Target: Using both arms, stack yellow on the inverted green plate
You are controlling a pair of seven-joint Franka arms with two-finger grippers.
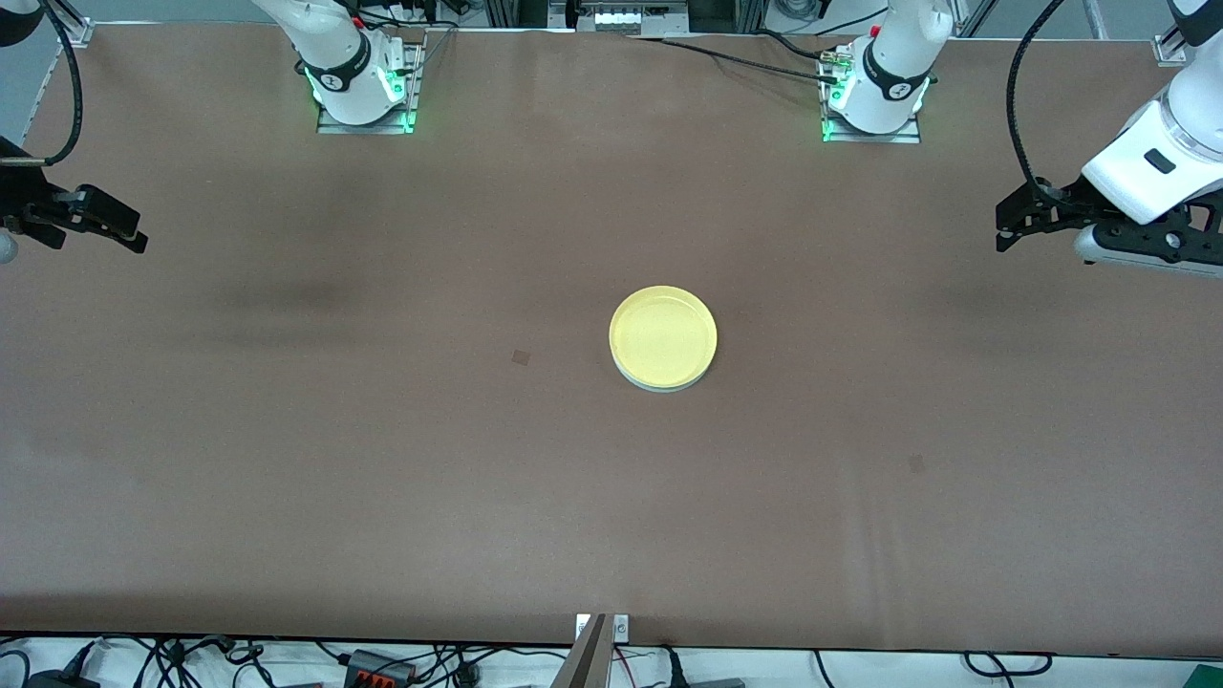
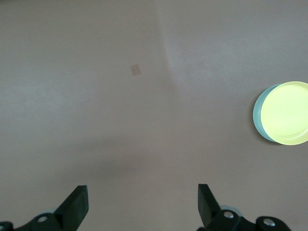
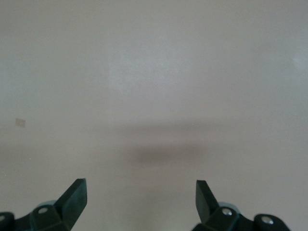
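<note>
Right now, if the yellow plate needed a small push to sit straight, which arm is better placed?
Probably the left. Its gripper is open at the left arm's end of the table, and its wrist view shows the yellow plate on the green plate. The right gripper, also open, sees only table.

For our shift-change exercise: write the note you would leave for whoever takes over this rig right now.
Left gripper: open, empty, up over the left arm's end of the table.
Right gripper: open, empty, over the right arm's end.
Yellow plate sits on the green plate at mid-table, slightly offset so a green edge shows.
Done: the stack looks made.
Left: nothing obvious; perhaps check alignment. Whether the green plate is inverted cannot be seen.
</note>
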